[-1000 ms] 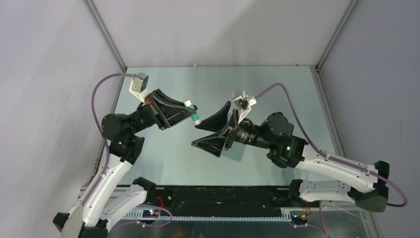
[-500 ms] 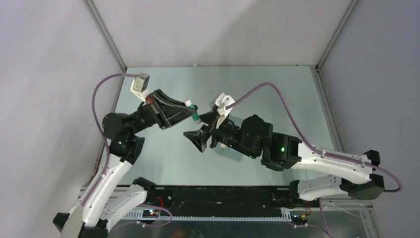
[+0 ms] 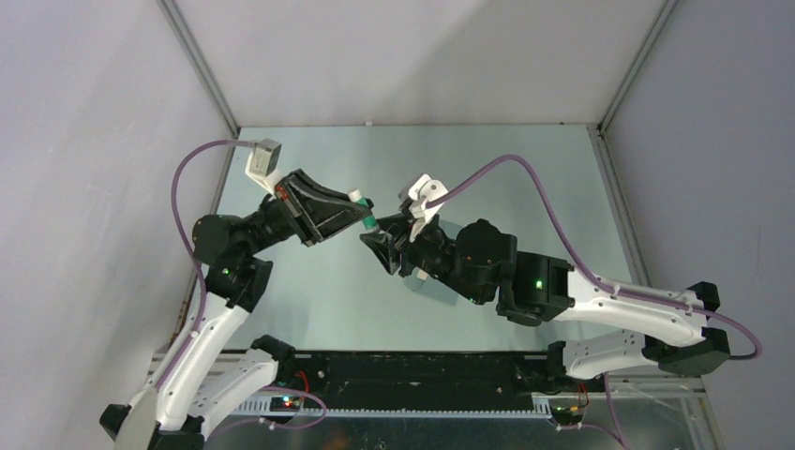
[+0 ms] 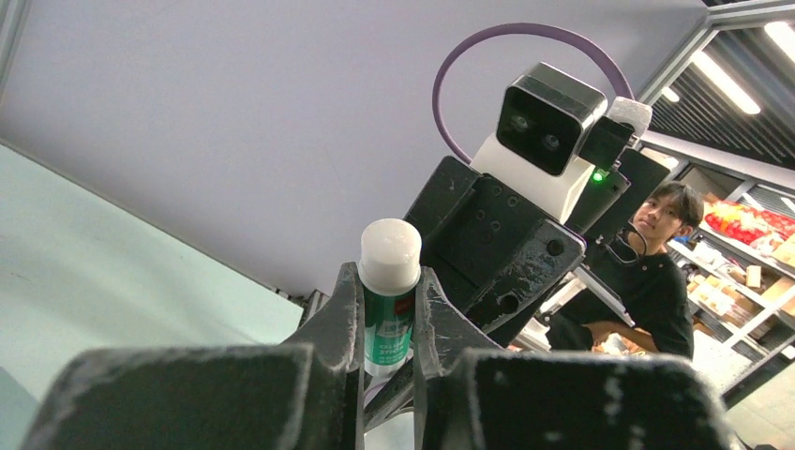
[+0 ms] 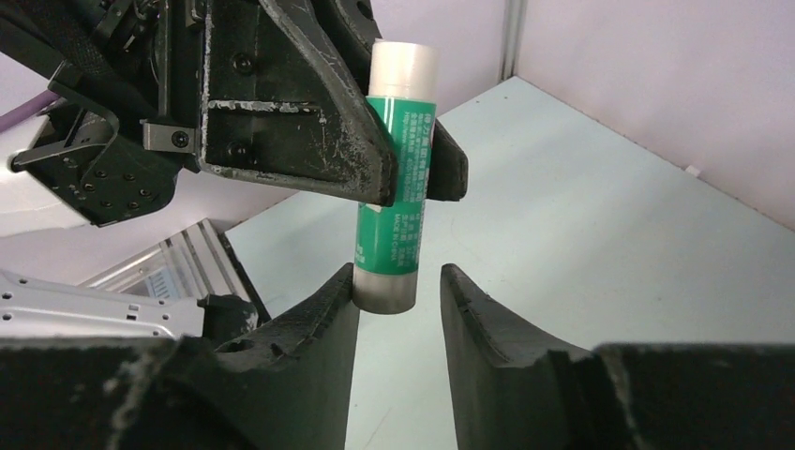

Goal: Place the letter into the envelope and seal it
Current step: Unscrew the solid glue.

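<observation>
Left fingers (image 4: 339,323): narrow, clamped on the green body of a glue stick (image 4: 389,300) and holding it in the air above the counter (image 3: 525,178).
Stick ends: the white end (image 4: 390,255) stands clear past the left fingertips. The grey end (image 5: 382,289) points down toward the other arm.
Right fingers (image 5: 319,323): partly apart, one on each side of the grey end. One finger touches it and the other stands just off it with a gap, so this is not yet a grip.
Step in hand: probably the two arms working the stick between them, to open it or to pass it across. Which of the two cannot be told.
Letter: not to be made out in any view. It may be inside the envelope or hidden under the arms.
Envelope: also not to be made out. Its colour is close to the counter's, and the right arm covers the middle of the top view.
Done so far: judged only from the glue being in hand, the letter is likely already inside. The pictures do not confirm it.
Left to do: get the glue ready, spread it on the flap, then fold the flap down and press it shut.
</observation>
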